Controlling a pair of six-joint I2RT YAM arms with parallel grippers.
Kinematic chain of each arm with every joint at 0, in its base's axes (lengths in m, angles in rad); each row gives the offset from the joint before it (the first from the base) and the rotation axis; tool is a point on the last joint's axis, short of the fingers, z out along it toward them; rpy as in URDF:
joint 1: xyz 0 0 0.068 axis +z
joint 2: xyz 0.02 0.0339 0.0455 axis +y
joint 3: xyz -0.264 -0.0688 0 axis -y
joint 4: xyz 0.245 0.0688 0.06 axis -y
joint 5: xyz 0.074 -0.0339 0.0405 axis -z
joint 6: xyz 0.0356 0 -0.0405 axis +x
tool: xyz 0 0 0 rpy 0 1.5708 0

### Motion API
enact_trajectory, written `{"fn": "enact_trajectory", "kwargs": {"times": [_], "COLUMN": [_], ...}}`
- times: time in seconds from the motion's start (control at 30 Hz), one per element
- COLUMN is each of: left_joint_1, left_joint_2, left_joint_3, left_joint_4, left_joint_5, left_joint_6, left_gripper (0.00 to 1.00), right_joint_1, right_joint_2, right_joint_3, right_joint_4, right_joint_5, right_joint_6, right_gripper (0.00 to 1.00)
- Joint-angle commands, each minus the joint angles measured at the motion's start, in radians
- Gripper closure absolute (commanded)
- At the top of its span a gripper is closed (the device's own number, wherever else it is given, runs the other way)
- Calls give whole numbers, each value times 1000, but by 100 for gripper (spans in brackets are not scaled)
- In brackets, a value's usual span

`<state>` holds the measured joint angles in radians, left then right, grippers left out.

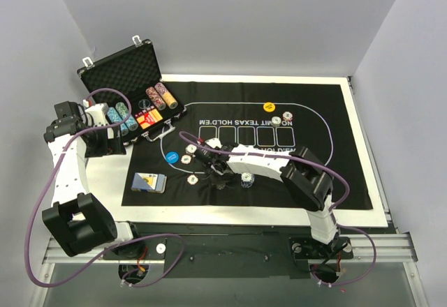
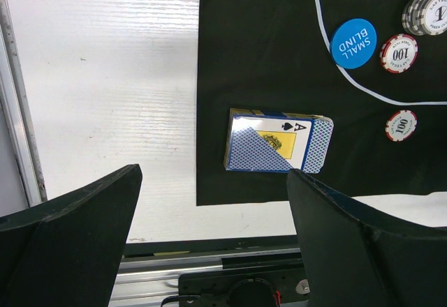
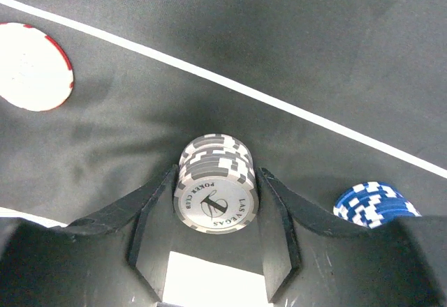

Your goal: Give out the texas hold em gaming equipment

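Currently, the right gripper (image 3: pixel 216 181) sits low on the black felt mat with a white printed oval (image 3: pixel 293 35). Its two dark fingers are closed against both sides of a short stack of grey-and-white speckled poker chips (image 3: pixel 215 188), at the lower centre of the right wrist view. A blue-and-white chip stack (image 3: pixel 374 206) stands just beside it at lower right, and a single red-edged white chip (image 3: pixel 31 66) lies flat at upper left.

The left gripper (image 2: pixel 215 174) hangs with its pincer spread wide and holds nothing. Beyond its fingers, at the middle of the left wrist view, a blue-backed deck of playing cards (image 2: pixel 278 144) lies flat on the mat's lower left corner, with an ace of spades showing on top. A round blue disc button marked SMALL BLIND (image 2: pixel 353 42) lies at upper right of that view.

Seen from overhead, a yellow disc button (image 1: pixel 269 107) rests on the mat at upper centre. The black aluminium-edged case (image 1: pixel 129 66) stands open at upper left, with chip rows inside.
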<state>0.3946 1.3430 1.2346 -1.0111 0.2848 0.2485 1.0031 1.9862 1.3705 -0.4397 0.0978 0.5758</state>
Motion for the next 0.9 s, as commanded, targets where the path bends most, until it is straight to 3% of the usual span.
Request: {"fn": "enact_trajectory", "kwargs": {"times": [0.0,0.3,0.57,0.87], "left_joint_1": [7,7,6,7], "left_joint_2": [-13,-16,-13,-13], "left_joint_3": [12,3,5,-12], "left_joint_4": [6,11,12,22], "left_joint_5": [1,-1,2,11], "left_joint_6": [18,18,15,11], "left_gripper": [3,3,3,3], "right_joint_1": [5,-35,-256,-457], "right_joint_2": [-101,-191,-366,-509], "right_joint_3": [30,85,21,-259], "right_joint_4": [-67,-97,-117,-111], "right_joint_5": [42,37,16,42], "right_joint_6": [-7,-7,-14,19], "right_gripper": [63,67,67,68]}}
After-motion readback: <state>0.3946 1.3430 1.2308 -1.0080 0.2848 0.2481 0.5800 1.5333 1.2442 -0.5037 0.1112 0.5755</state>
